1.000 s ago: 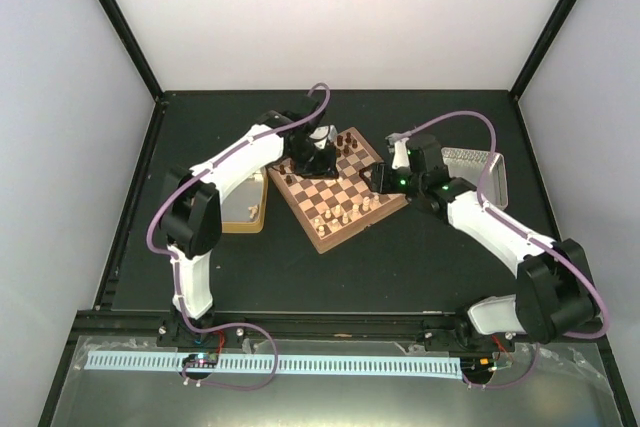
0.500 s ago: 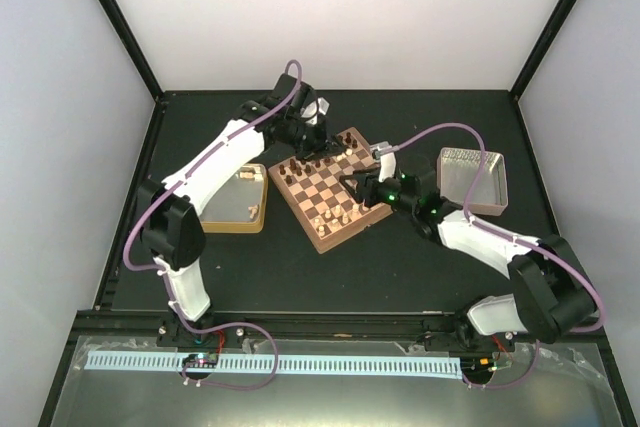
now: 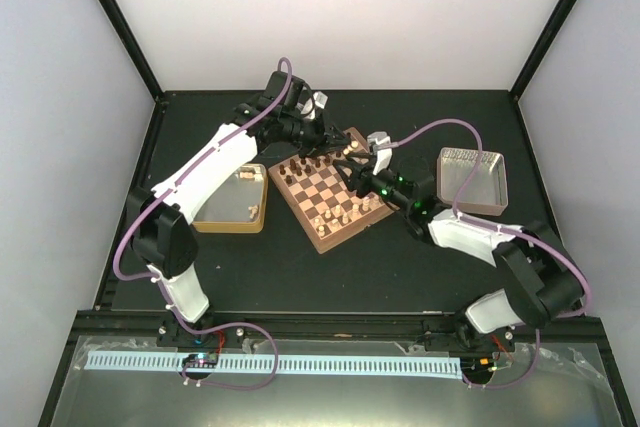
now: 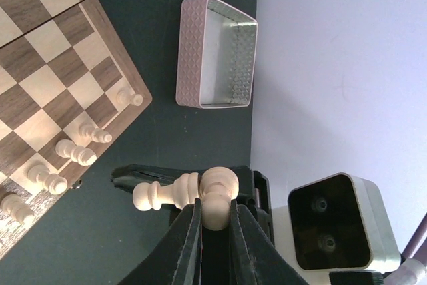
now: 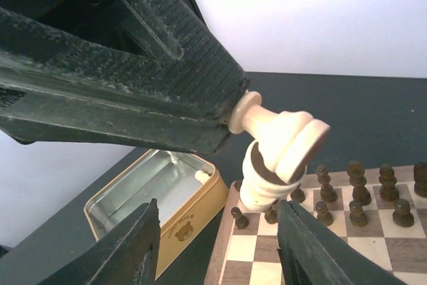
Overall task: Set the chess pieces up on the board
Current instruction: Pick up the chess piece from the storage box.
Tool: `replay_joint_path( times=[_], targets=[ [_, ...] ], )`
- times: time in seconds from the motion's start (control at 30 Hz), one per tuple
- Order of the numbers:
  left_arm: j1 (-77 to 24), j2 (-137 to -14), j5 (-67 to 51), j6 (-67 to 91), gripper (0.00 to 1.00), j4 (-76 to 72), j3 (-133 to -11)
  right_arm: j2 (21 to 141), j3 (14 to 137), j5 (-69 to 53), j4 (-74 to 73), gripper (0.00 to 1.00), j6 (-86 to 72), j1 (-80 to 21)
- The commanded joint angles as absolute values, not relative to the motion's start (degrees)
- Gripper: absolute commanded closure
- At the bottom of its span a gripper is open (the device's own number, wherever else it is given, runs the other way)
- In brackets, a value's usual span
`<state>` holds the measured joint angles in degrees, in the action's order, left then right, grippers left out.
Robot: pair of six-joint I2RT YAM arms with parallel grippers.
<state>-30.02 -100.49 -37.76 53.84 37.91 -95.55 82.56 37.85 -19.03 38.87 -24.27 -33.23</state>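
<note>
Left gripper (image 4: 213, 213): ribbed black fingers pressed onto a cream piece (image 4: 167, 191). This is a turned wooden figure with a knob head, slim neck and flared disc base, carried sideways in the air near the far rim of the board (image 4: 47, 78). A ringed cream form sits against it; whether that is a second piece cannot be told.

Right gripper (image 5: 217, 238): jaws spread, one finger on each side below the held piece, clear of it.

Board: checkered tan and brown wood with a reddish rim. Dark pieces (image 5: 360, 195) stand in rows on it; cream pieces (image 4: 77, 153) line another edge.

Tan tin (image 5: 167, 211): rounded corners, shiny metal inside, beside the board.

Silver tray (image 4: 217, 55): diamond-embossed walls, on the matte dark table (image 4: 200, 138)
</note>
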Motion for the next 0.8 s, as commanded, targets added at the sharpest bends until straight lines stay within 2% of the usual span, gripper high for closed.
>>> replay_joint_path(
  times=[0.0,0.33,0.73,0.77],
  targets=[
    [-30.1,-98.4,-39.7,55.8,0.90,35.4,-95.5,84.3,39.6,-14.8,45.7,0.53,-21.5,-33.9],
    [-30.0,-97.6,-40.5,56.9,0.90,33.9,-94.4,84.9,40.1,-9.8,47.5,0.60,-22.4,-34.0],
    [-29.9,-97.7,-40.0,56.5,0.90,34.0,-94.3,83.4,39.0,-6.5,45.7,0.99,-21.6,-34.0],
    [-29.9,-97.7,-39.7,56.2,0.90,34.1,-94.4,83.2,38.7,-6.5,45.4,0.99,-21.4,-34.0]
  ],
)
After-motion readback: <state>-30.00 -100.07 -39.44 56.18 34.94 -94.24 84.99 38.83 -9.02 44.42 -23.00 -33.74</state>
